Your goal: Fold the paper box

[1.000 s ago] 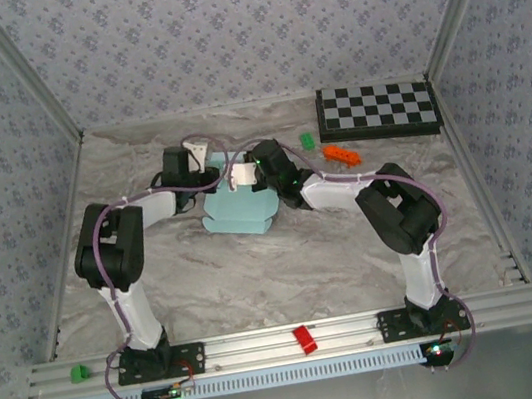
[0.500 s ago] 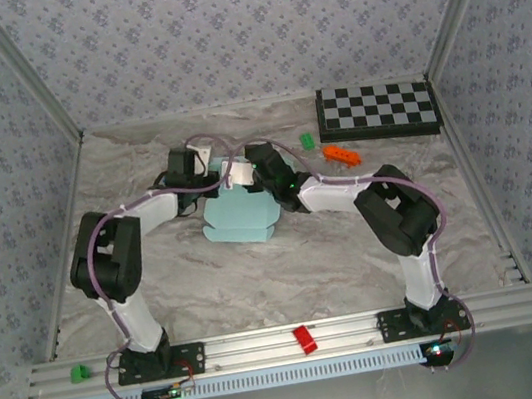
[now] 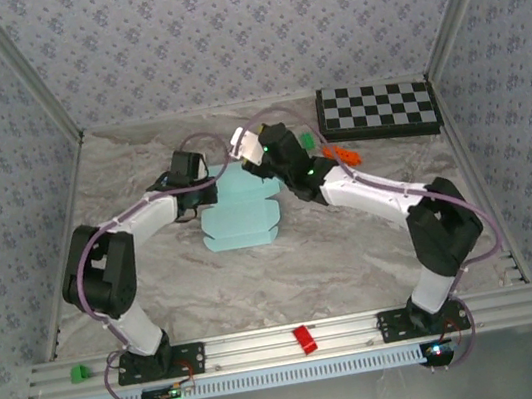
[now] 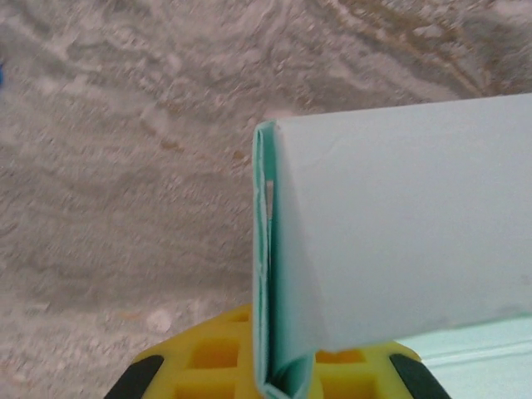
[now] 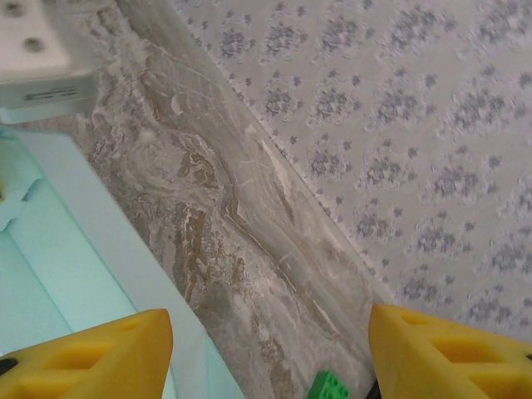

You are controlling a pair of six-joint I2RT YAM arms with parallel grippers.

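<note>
Left pincer (image 4: 283, 376) clamps the paper box (image 4: 399, 224) edge; right pincer (image 5: 270, 353) gapes empty beside it.

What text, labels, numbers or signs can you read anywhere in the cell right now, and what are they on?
No readable text anywhere.
paper box: plain pale turquoise card, no print from above or in the wrist views.
checkerboard: black and white squares, no letters or numbers visible.
wallpaper: repeating floral motif, no words.
circuit boards at the arm bases: any markings are too small to read.
</note>
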